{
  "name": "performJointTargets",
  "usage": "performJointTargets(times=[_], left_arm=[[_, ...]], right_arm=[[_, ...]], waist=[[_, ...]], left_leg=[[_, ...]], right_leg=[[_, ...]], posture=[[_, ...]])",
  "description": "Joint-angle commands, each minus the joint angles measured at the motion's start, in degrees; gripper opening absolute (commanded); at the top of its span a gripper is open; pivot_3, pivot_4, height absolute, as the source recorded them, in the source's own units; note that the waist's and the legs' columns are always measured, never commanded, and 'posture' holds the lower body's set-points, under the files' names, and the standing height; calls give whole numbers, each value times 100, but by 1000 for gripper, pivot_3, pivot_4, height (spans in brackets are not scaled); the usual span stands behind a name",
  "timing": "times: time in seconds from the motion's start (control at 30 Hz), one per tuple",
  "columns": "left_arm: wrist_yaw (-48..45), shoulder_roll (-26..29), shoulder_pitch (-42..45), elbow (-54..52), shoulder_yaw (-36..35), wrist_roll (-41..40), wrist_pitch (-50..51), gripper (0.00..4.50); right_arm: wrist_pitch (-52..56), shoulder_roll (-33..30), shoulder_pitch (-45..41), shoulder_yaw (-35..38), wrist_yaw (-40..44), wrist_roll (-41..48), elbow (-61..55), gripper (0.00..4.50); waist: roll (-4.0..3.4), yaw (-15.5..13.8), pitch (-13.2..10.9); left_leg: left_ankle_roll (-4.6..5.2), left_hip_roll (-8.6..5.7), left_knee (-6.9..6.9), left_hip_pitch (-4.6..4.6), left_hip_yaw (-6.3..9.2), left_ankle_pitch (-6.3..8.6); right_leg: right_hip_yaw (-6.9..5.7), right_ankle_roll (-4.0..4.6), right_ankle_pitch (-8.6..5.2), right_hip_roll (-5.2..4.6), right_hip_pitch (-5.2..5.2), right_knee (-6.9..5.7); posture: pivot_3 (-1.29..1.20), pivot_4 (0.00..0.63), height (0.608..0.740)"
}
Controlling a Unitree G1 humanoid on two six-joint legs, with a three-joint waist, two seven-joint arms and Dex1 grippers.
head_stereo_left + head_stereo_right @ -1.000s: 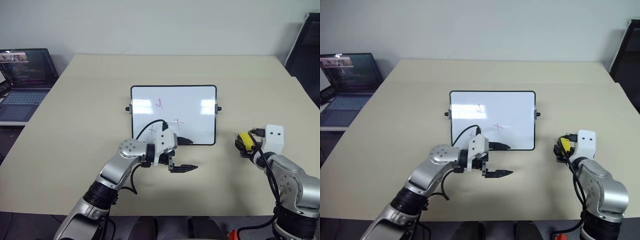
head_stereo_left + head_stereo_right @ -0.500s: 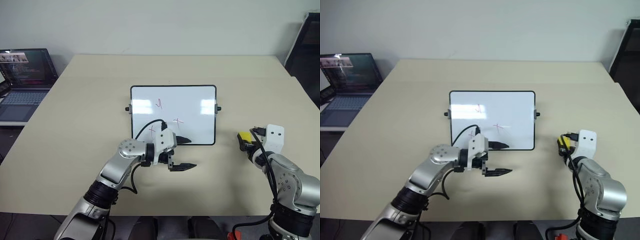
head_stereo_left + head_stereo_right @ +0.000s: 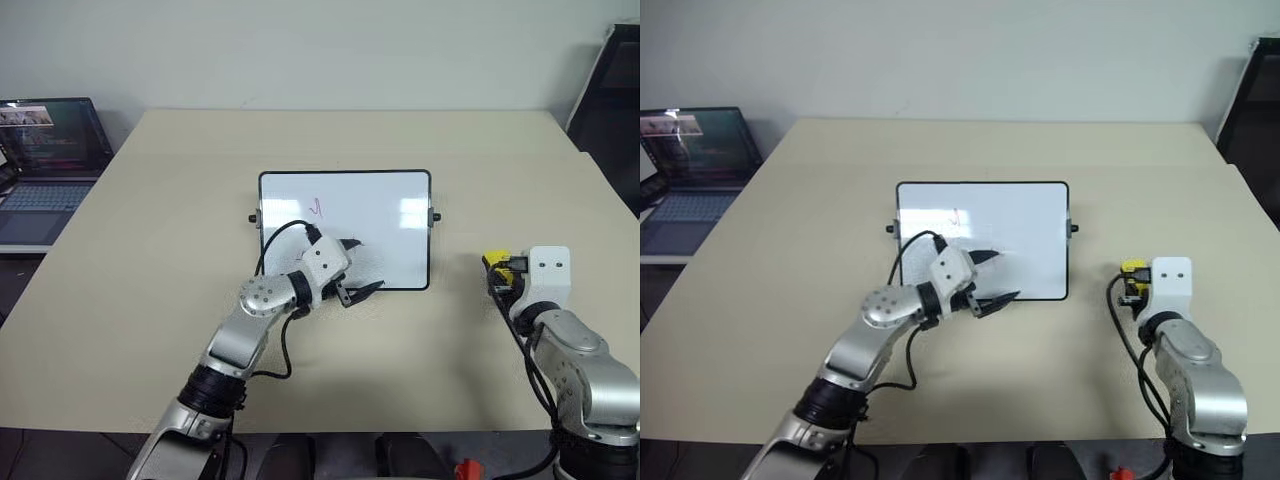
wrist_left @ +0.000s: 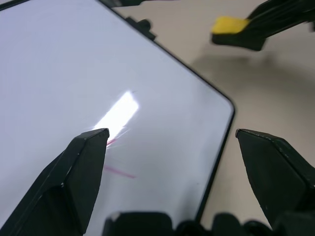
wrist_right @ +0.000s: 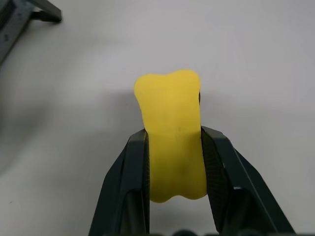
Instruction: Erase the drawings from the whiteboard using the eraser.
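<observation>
Left gripper [image 3: 362, 277] now over whiteboard [image 3: 380, 205] corner.

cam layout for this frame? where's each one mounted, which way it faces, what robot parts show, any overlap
Head stereo pair: forward and down over the table; whiteboard, laptop, both arms.
Left wrist: along the open left gripper, over the whiteboard's corner and a red drawing.
Right wrist: along the right gripper, shut on the eraser above the table.
Shared: the left wrist view also shows the eraser in the right gripper, as do the head views.

Silver-grey jointed arms, white wrist housings, black looping cables, left hand [image 3: 362, 278] with tapered black fingers [image 4: 78, 172]
</observation>
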State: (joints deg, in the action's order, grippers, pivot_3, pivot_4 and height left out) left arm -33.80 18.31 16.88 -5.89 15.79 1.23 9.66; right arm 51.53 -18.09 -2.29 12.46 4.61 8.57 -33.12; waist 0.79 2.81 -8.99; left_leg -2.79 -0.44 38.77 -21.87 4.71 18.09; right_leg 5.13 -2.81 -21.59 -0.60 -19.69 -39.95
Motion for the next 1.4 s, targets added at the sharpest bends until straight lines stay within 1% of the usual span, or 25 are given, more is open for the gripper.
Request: performJointTargets(times=[0.03, 0.17, 0.27, 0.37, 0.47, 0.63, 0.77, 1.03, 1.17, 1.23, 1.4], left_arm=[[471, 28, -479, -678, -83, 330, -46, 4500], [788, 102, -1121, -1240, -293, 475, 28, 4500], [924, 131, -1412, -1413, -412, 511, 31, 4500], [1071, 112, -1614, -1471, -493, 541, 2, 4500], [1291, -31, -1698, -1505, -575, 522, 116, 4500], [1438, -200, -1701, -1402, -555, 523, 163, 4500], [1432, -233, -1629, -1339, -478, 546, 109, 4500], [1418, -181, -1348, -1096, -586, 505, 19, 4500], [1408, -166, -1260, -1025, -595, 486, -15, 4500], [1412, -165, -1213, -1004, -598, 484, -14, 4500], [1428, -164, -1112, -1047, -642, 476, 68, 4500]], right_arm=[[-572, -137, 70, -62, 102, -151, -202, 1122], [-876, -281, 67, -272, 284, -218, -209, 1122], [-1083, -280, -67, -510, 412, -240, -202, 1122], [-1340, -282, -301, -963, 544, -391, -96, 1122], [-1693, -298, -556, -1465, 681, -604, 161, 1122], [-2272, -153, -1146, -2201, 913, -848, 812, 1122], [-2717, -36, -1528, -2461, 1032, -1011, 1489, 1122], [-3498, 228, -2057, -2847, 1288, -1288, 2490, 1122], [-3573, 296, -2139, -3007, 1382, -1491, 2743, 1122], [-3440, 272, -2150, -3156, 1481, -1642, 2850, 1122], [-3194, 19, -2116, -3570, 1921, -2007, 3121, 1122]], waist=[[1, 5, -1], [1, -16, -2], [1, -11, -3], [1, 2, -3], [3, -8, -4], [4, -11, -4], [5, -12, -5], [5, 19, -5], [5, 37, -5], [5, 34, -5], [7, 40, 0]], left_leg=[[0, 0, 0, -2, 0, 0], [1, -1, 5, 3, 4, 0], [1, 0, 4, 9, 5, 0], [1, -1, 4, 8, 2, 1], [1, -1, 4, 7, 4, 1], [1, -1, 4, 7, 5, 0], [0, -1, 5, 6, 5, 0], [0, 0, 5, 9, 3, 0], [-1, 0, 4, 8, 3, 0], [-1, 0, 5, 8, 4, -1], [-1, 0, 6, 26, 4, 0]], right_leg=[[0, 0, 0, 0, -1, 0], [-3, 0, 0, -2, 6, -4], [-3, 0, 0, -1, 9, -4], [-2, 0, 0, -2, 8, -3], [-5, 0, 0, -2, 8, -3], [-6, 0, 0, -2, 6, -2], [-6, 0, 0, -3, 5, -1], [-6, 0, 0, -3, 4, -4], [-6, 0, 0, -3, 2, -4], [-7, 0, 0, -3, 3, -4], [-7, 0, 0, -3, 17, -8]], posture=[[0, 150, 740], [0, 150, 740], [0, 150, 740], [0, 150, 740], [0, 150, 740], [0, 150, 740], [0, 150, 740], [0, 150, 740], [0, 150, 740], [0, 150, 740], [0, 150, 740]])
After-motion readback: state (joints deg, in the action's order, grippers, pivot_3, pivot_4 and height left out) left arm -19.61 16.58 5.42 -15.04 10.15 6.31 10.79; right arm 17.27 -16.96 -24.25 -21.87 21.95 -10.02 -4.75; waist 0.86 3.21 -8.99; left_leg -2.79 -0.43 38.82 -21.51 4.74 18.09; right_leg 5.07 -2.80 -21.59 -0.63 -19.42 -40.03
